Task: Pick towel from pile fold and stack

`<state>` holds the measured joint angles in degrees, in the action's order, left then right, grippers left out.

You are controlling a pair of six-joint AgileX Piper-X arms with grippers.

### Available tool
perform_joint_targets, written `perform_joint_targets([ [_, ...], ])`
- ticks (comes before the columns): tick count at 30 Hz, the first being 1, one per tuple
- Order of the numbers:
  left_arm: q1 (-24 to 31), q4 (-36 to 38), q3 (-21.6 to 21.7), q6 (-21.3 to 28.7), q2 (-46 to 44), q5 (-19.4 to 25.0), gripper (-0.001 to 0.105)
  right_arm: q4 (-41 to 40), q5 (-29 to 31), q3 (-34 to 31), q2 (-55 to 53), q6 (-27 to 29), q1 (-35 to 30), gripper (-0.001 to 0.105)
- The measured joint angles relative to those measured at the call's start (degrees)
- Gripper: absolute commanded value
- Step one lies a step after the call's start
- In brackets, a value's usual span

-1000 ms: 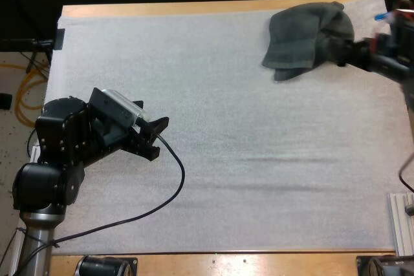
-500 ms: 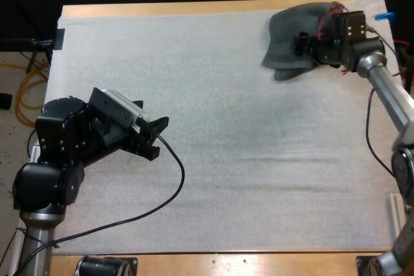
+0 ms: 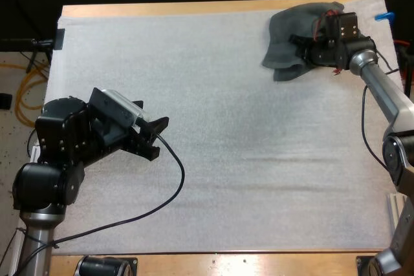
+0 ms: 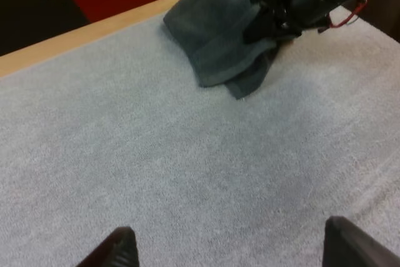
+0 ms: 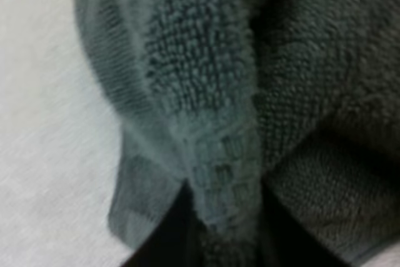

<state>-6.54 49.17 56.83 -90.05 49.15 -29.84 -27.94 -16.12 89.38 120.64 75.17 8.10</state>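
A crumpled dark grey-green towel [image 3: 289,33] lies at the far right of the white mat [image 3: 213,114]. My right gripper [image 3: 299,47] reaches into it from the right, and its dark fingers pinch a thick fold of the towel [image 5: 206,60] from both sides. My left gripper [image 3: 155,137] hovers high over the mat at the near left, far from the towel. Its fingers [image 4: 119,251] stand wide apart with nothing between them. From the left wrist, the towel [image 4: 215,39] shows across the mat with the right gripper [image 4: 259,23] on it.
The mat covers nearly the whole wooden table [image 3: 162,9]. A black cable [image 3: 171,185] trails from my left arm across the mat's near left. A metal rail [image 3: 401,221] sits at the near right edge.
My right arm swung in from the right edge onto the towel and its fingers closed on a fold. The left arm has not moved.
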Motion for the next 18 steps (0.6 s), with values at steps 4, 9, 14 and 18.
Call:
perform_joint_targets([
  [4,0.0,0.0,0.0,0.0,0.0,0.0,0.059,0.1,-1.8,0.3,-1.4,3.7,0.0,0.001],
  [9,0.0,0.0,0.0,0.0,0.0,0.0,0.059,-0.1,1.1,0.3,-9.7,12.8,0.1,0.001],
  [14,0.0,0.0,0.0,0.0,0.0,0.0,0.059,-0.1,3.0,0.5,-21.0,19.8,0.1,0.001],
  [18,0.0,0.0,0.0,0.0,0.0,0.0,0.059,-1.0,5.0,0.6,-29.0,21.4,0.1,0.001],
])
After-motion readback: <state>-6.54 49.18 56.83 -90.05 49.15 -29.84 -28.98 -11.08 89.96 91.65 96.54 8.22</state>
